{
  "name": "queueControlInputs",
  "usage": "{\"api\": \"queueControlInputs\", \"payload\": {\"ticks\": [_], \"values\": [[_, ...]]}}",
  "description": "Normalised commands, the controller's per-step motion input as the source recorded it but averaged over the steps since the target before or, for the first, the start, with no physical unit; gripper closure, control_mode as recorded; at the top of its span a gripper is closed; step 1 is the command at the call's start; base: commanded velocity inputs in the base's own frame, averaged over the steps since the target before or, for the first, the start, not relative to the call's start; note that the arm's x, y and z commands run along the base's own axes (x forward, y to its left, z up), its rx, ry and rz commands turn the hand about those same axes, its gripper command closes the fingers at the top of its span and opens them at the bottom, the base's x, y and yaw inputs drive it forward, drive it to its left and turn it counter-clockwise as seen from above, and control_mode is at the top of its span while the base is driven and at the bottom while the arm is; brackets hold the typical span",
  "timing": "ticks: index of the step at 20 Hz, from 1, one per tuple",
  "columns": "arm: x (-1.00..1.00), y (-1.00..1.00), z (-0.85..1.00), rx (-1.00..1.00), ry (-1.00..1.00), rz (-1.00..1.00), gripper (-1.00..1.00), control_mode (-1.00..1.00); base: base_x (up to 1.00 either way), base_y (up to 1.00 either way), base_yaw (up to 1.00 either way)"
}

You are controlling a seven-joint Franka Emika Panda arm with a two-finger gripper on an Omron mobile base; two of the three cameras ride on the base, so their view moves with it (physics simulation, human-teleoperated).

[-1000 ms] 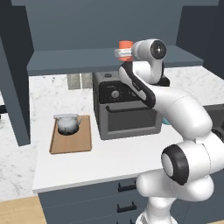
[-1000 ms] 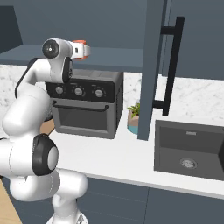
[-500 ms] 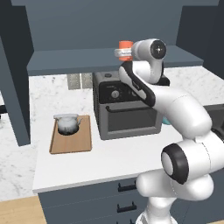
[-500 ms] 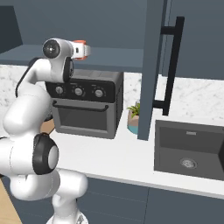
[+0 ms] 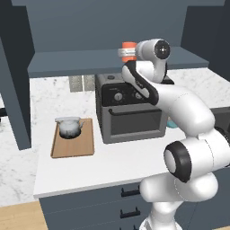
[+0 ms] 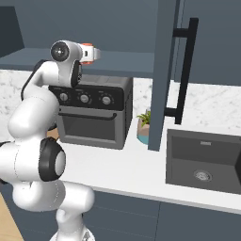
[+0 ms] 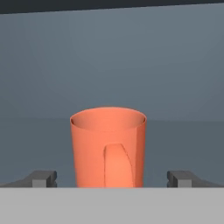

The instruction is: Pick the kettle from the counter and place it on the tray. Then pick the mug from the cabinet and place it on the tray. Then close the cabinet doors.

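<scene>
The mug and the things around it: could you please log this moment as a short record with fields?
mug: orange mug upright on the cabinet shelf, handle toward the hand camera
gripper: gripper open, one fingertip on each side of the mug, not closed on it
kettle: kettle sits on the tray
tray: on the counter, left of the toaster oven
cabinet door: cabinet door open
</scene>
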Motion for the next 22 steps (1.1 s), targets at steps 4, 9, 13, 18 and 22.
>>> {"api": "queueControlInputs", "payload": {"ticks": [4,9,13,18,22], "values": [[0.09,0.00,0.00,0.01,0.00,0.00,-1.00,-1.00,0.00,0.00,0.00],[0.03,0.00,0.00,0.00,0.00,0.00,-1.00,-1.00,0.00,0.00,0.00],[0.00,0.00,0.00,0.00,0.00,0.00,1.00,-1.00,0.00,0.00,0.00],[0.00,0.00,0.00,0.00,0.00,0.00,1.00,-1.00,0.00,0.00,0.00],[0.00,0.00,0.00,0.00,0.00,0.00,1.00,-1.00,0.00,0.00,0.00]]}}
